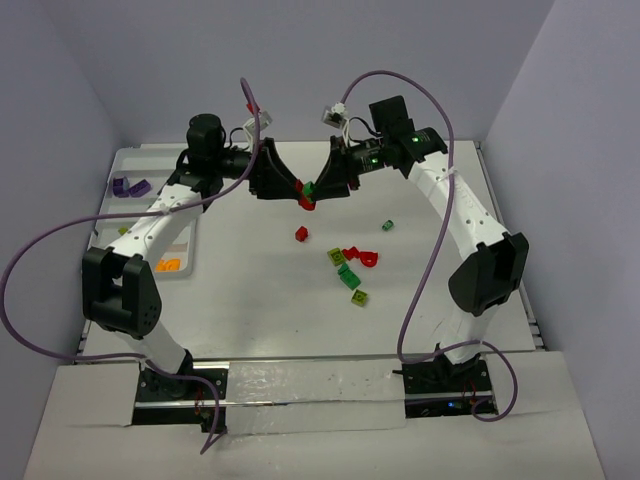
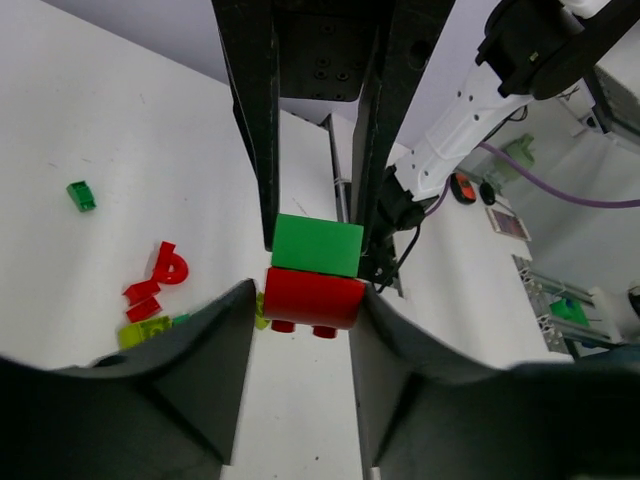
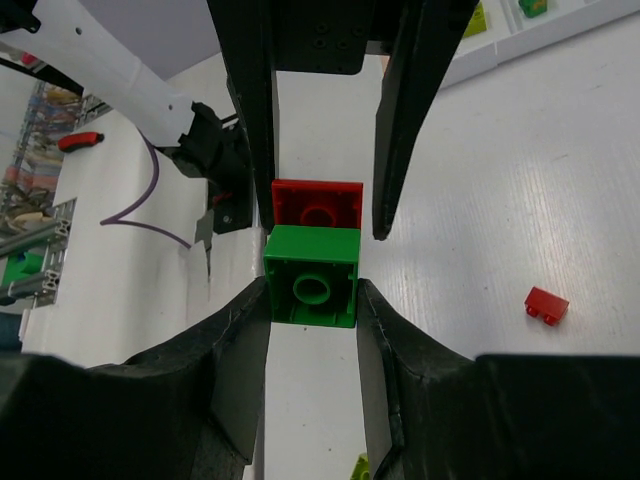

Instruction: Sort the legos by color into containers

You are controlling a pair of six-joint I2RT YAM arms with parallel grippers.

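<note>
Left gripper (image 2: 303,300) clenched on red brick (image 2: 312,297); right gripper (image 3: 312,292) clenched on green brick (image 3: 312,270). Bricks touching; table (image 1: 250,300) edges well apart.

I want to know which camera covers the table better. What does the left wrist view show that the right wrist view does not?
Only the left wrist view: a cluster of red pieces, a small green brick and a lime brick on the table. Only the right wrist view: one lone red brick and a corner of the white tray. Both: the held red brick in the left tool, joined to the held green brick in the right tool.
</note>
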